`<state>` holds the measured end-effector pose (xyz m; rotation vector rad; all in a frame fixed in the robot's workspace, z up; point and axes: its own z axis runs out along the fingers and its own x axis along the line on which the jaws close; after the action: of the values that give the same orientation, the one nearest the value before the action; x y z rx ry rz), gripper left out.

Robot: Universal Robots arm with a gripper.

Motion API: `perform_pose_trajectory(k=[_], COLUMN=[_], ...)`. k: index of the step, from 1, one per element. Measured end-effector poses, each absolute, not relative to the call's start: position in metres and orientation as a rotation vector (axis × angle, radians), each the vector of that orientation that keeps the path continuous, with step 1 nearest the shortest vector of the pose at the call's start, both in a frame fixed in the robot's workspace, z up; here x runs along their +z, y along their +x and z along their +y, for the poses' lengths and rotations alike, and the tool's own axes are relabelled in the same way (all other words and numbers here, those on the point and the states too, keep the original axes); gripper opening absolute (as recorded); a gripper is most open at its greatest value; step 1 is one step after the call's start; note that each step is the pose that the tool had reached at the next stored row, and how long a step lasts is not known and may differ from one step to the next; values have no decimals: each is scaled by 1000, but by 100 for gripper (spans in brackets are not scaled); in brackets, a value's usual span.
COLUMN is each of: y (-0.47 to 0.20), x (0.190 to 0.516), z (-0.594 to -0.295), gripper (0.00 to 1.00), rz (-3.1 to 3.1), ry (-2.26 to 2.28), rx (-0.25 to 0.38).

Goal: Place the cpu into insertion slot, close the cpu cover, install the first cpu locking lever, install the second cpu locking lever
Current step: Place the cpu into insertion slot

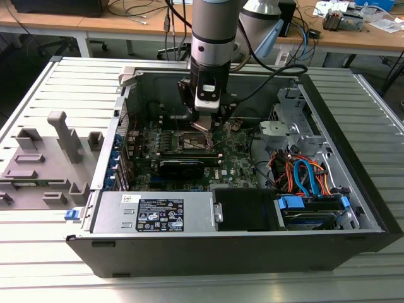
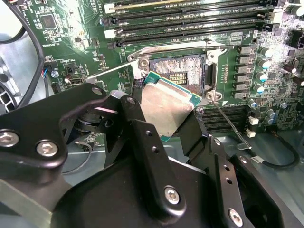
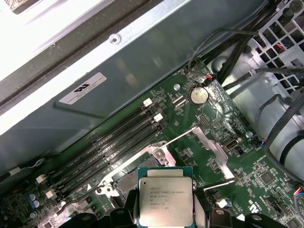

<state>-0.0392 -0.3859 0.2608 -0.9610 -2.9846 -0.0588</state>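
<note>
Gripper (image 2: pixel 167 116): black fingers (image 2: pixel 142 130) fill the foreground in second wrist view; jaws clamped on the cpu's opposite edges.
Cpu (image 2: pixel 166 104): silver-grey lid up, green edge showing, held slightly tilted just above slot, overlapping its near side; not seated. In first wrist view the cpu (image 3: pixel 166 202) sits between the finger ends w/ print facing the cam.
Slot (image 2: pixel 178 71): uncovered, pin field bare inside its metal rim, cpu partly across it.
Cover (image 3: pixel 209 145): silver frame plate swung up & off the slot, standing at the slot's side away from the mem slots.
Levers: one thin wire rod (image 2: pixel 227 122) slants away from a slot corner across the board; another (image 2: pixel 175 46) runs along the slot edge next to the mem slots.
Mem slots (image 2: pixel 190 21): long black rows just beyond the slot, parallel to its edge.
Coin cell (image 3: pixel 199 96): round, silver, on the green board near the case wall.
Arm (image 1: pixel 211 38): comes straight down into the open pc case (image 1: pixel 252 252) over mid-board.
Black card (image 1: pixel 182 165): lies on the board just in front of the slot area, ext. view.
Psu (image 1: pixel 158 211): grey box w/ label, along the case's near wall.
Cables (image 1: pixel 303 177): blue & orange bundle, ext. view's right, above a blue-tabbed drive.
Grey fixtures (image 1: pixel 44 158): on slatted table (image 1: pixel 38 252), ext. view's left, right beside the case.
</note>
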Motion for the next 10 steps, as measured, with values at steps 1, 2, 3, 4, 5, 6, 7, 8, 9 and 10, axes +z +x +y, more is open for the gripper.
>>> perform_pose_trajectory(k=[1,2,3,4,5,6,7,8,9,10], y=[-39,-39,-39,-39,-39,-39,-39,-39,-39,-39], x=[261,261,261,261,261,261,261,260,260,260], z=[-386,-386,-386,-386,-386,-386,-386,-386,-386,-386], gripper=[55,55,55,55,55,55,55,55,55,55], rz=[-2983,-2981,-2980,-2979,-2978,-2977,-2976,-2975,-2974,-2973], ry=[-968,-972,-975,-979,-982,-985,-988,-992,-996,-999], rx=[-59,-59,-59,-59,-59,-59,-59,-59,-59,-59])
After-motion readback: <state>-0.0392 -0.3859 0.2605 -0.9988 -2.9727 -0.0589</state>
